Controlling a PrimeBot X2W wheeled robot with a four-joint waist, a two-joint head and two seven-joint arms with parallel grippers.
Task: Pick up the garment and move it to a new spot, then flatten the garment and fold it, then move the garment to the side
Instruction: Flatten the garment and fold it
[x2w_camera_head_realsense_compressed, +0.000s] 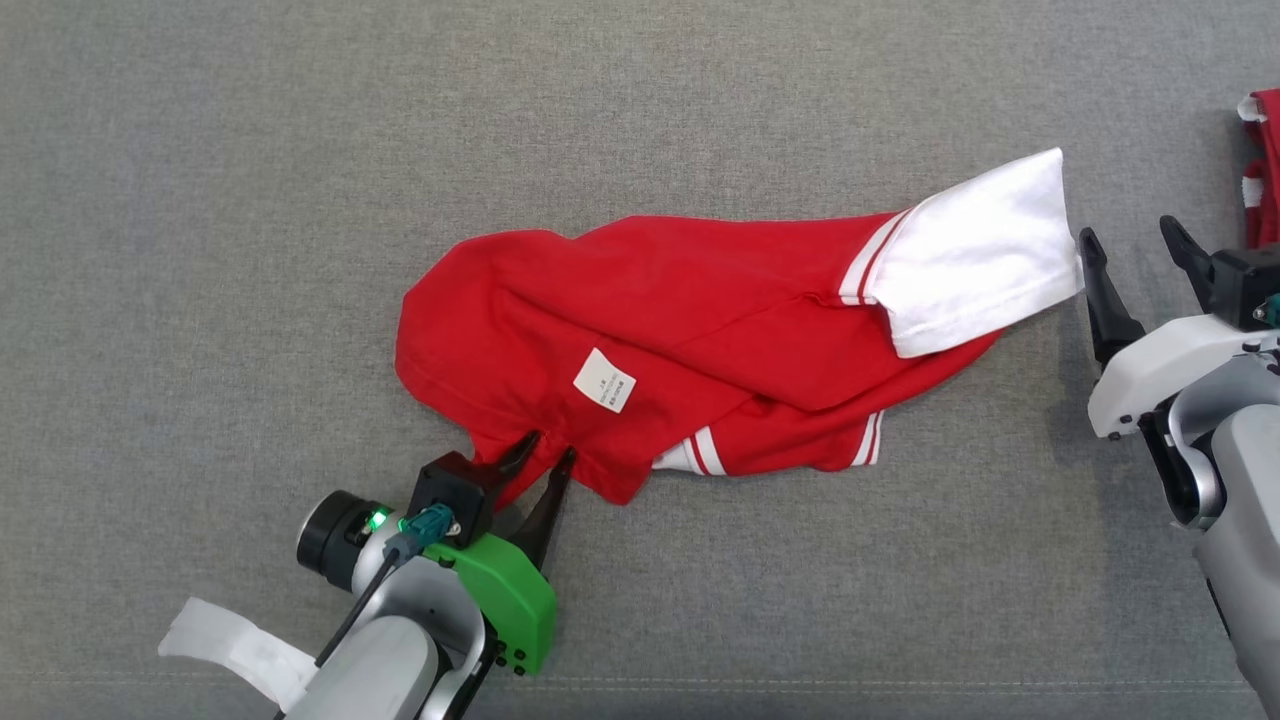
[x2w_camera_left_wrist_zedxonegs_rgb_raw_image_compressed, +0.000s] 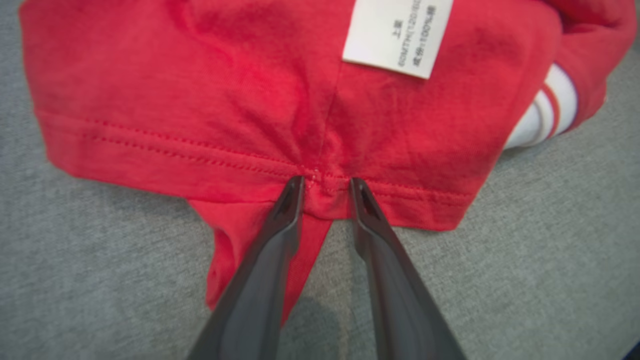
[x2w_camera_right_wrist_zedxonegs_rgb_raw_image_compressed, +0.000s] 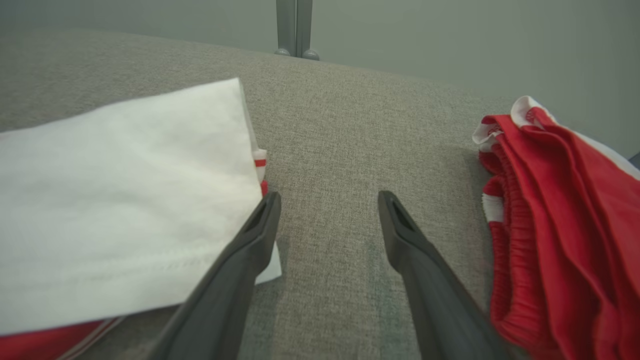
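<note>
At near left, the green-cuffed left gripper (x2w_camera_head_realsense_compressed: 549, 446) has its jaws narrow on the stitched hem (x2w_camera_left_wrist_zedxonegs_rgb_raw_image_compressed: 325, 192) of the crumpled red short-sleeved garment (x2w_camera_head_realsense_compressed: 700, 330). The garment lies midway across the grey fabric-covered tabletop (x2w_camera_head_realsense_compressed: 300, 150). The bite looks shallow, right at the edge, so a lift could let the cloth slip out or pull the bunched folds tighter. At right, the right gripper (x2w_camera_head_realsense_compressed: 1130, 230) stands with its jaws wide and empty, just beside the white sleeve (x2w_camera_head_realsense_compressed: 975, 255); closing there might miss it. At the far right lies a second red-and-white garment (x2w_camera_head_realsense_compressed: 1265, 170), which a wide sweep could snag.
</note>
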